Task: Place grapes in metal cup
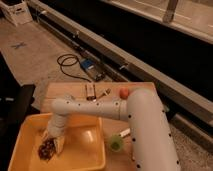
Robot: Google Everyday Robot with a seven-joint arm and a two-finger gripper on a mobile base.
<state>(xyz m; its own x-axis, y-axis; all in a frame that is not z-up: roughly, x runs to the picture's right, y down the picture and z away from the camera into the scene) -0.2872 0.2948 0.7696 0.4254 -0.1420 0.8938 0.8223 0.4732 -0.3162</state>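
Looking at your gripper [53, 144], it's down inside the yellow tray [92, 161], right on the grapes [47, 149] at the tray's left side. Honestly can't tell whether it's clamped on them or just spread around them. The green cup [116, 143] sits just right of the tray.
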